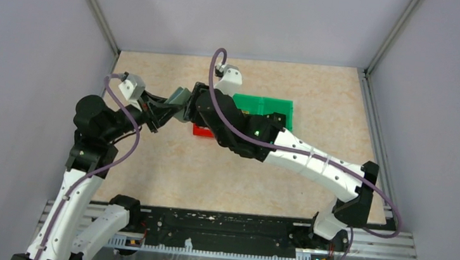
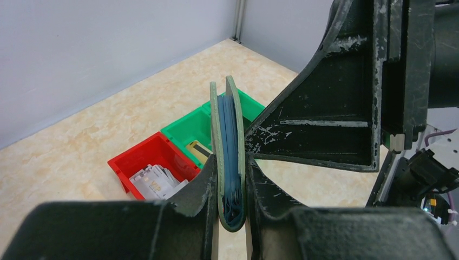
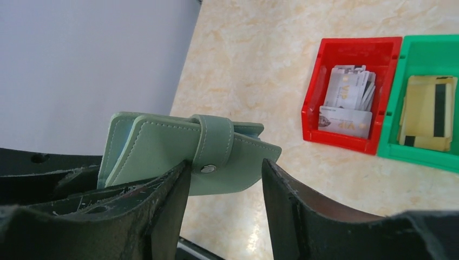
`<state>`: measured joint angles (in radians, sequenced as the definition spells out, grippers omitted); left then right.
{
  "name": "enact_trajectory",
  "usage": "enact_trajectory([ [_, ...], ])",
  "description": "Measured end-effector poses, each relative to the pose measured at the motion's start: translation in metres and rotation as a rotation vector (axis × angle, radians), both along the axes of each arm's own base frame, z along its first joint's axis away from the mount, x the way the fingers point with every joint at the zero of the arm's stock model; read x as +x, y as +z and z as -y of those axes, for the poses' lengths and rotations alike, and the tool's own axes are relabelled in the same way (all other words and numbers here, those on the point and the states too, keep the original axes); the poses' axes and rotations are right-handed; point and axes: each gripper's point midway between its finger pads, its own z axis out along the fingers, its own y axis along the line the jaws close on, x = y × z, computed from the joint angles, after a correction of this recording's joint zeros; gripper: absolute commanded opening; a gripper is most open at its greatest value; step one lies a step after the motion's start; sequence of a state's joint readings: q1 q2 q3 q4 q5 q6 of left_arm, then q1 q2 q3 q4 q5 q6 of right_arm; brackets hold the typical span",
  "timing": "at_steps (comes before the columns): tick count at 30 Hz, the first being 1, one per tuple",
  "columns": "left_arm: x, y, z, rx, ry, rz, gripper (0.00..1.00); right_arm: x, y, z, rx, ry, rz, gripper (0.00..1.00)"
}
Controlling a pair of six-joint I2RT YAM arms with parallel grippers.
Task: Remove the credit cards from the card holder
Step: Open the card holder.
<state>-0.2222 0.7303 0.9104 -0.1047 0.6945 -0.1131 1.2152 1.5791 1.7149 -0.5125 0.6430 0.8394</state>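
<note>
Card holder (image 2: pixel 229 135) is off the worktop (image 1: pixel 167 162), stood on edge above its mid-far area, just L of red bin (image 3: pixel 352 46). L gripper (image 2: pixel 231 165) is clamped on the holder's lower edge. R gripper (image 3: pixel 226 168) has jaws apart, straddling the closing tab (image 3: pixel 214 141); contact unclear. Tab is snapped shut and the blue inner layers look full. Cards (image 3: pixel 349 100) lie in the red bin, more in the green bin (image 3: pixel 427 40); origin can't be told. Judgement: unsnapping, opening and pulling are all outstanding.

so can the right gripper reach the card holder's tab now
Probably yes: the left gripper holds the card holder up with the tab facing the open right gripper, nothing between.
</note>
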Motion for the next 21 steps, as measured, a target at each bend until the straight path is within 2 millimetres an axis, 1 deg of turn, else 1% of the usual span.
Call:
enact_trajectory([
  [1, 0.001, 0.0, 0.0, -0.005, 0.006, -0.005, 0.0, 0.001, 0.001, -0.001, -0.016, -0.001, 0.009, 0.48],
  [3, 0.002, -0.001, -0.001, -0.014, 0.014, -0.021, 0.0, 0.002, 0.002, -0.003, -0.043, 0.001, 0.025, 0.45],
  [10, 0.007, -0.012, -0.002, -0.025, 0.032, -0.063, 0.0, 0.006, -0.006, -0.009, -0.125, -0.001, 0.035, 0.45],
  [15, 0.009, -0.017, -0.001, -0.045, 0.031, -0.104, 0.0, 0.009, -0.012, -0.007, -0.161, -0.013, 0.039, 0.44],
  [17, 0.01, -0.017, 0.001, -0.058, 0.026, -0.12, 0.0, 0.01, -0.012, -0.005, -0.175, -0.017, 0.049, 0.4],
  [19, 0.011, -0.018, 0.002, -0.07, 0.019, -0.14, 0.0, 0.011, -0.011, -0.003, -0.19, -0.023, 0.06, 0.32],
  [21, 0.011, -0.019, 0.005, -0.081, 0.004, -0.161, 0.0, 0.011, -0.011, -0.002, -0.203, -0.027, 0.073, 0.28],
])
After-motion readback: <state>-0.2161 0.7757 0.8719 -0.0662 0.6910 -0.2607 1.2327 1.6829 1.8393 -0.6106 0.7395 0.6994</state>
